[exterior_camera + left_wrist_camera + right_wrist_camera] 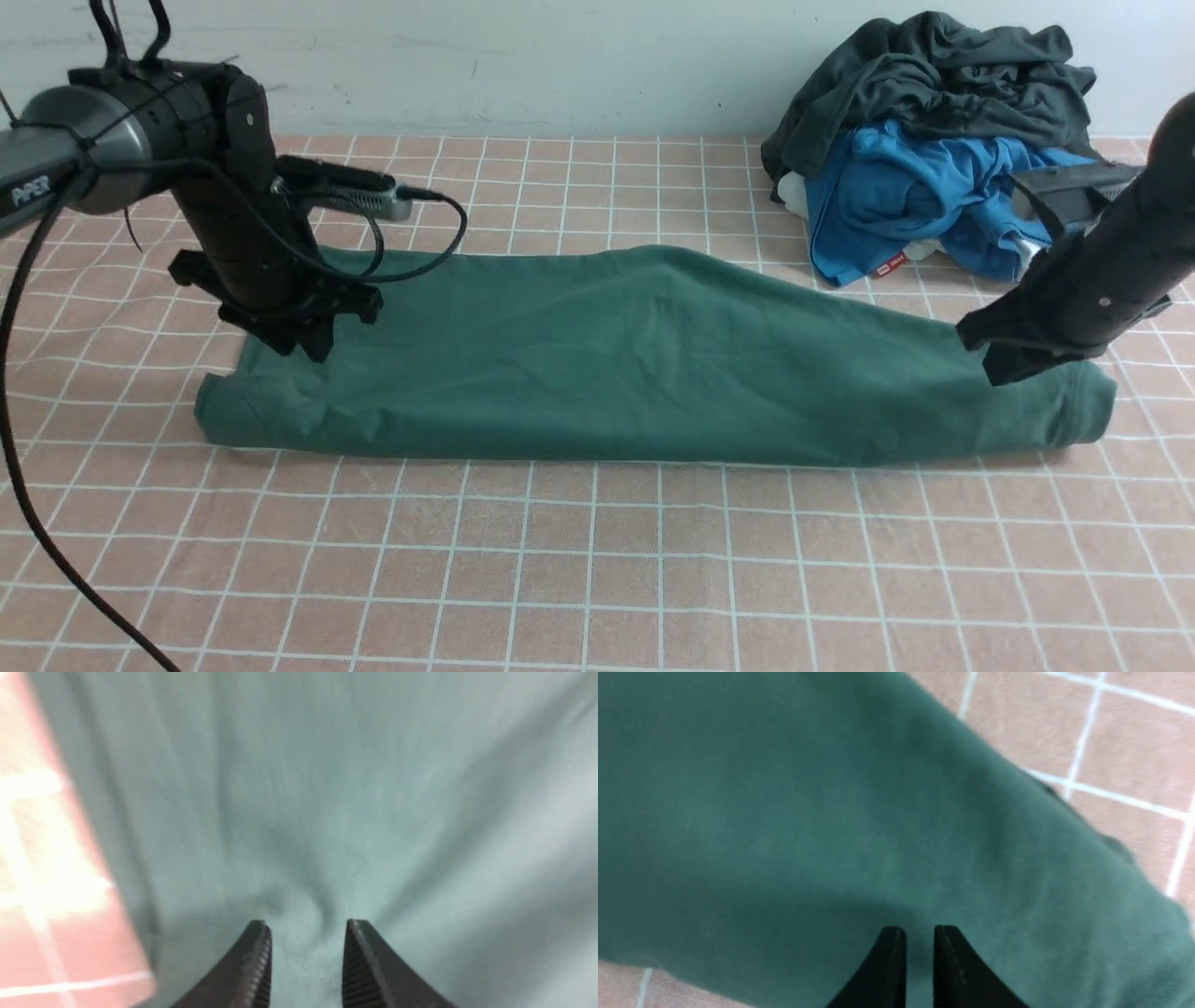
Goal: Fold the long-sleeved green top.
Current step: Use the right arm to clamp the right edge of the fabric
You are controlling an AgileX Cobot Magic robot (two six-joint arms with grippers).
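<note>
The green long-sleeved top [644,364] lies on the table as a long folded band running left to right, humped in the middle. My left gripper [306,343] points down at the band's left part, toward its near edge. In the left wrist view its jaws stand apart [306,926] with puckered green cloth [327,812] showing past the tips, nothing clamped. My right gripper [1008,366] hangs over the band's right end. Its jaws [920,931] show a narrow empty gap above smooth green cloth [808,812].
A heap of dark grey [934,65] and bright blue [896,196] garments sits at the back right, close behind my right arm. The pink checked tablecloth [597,560] stretches in front of the top. The left arm's cable [439,243] loops above the cloth.
</note>
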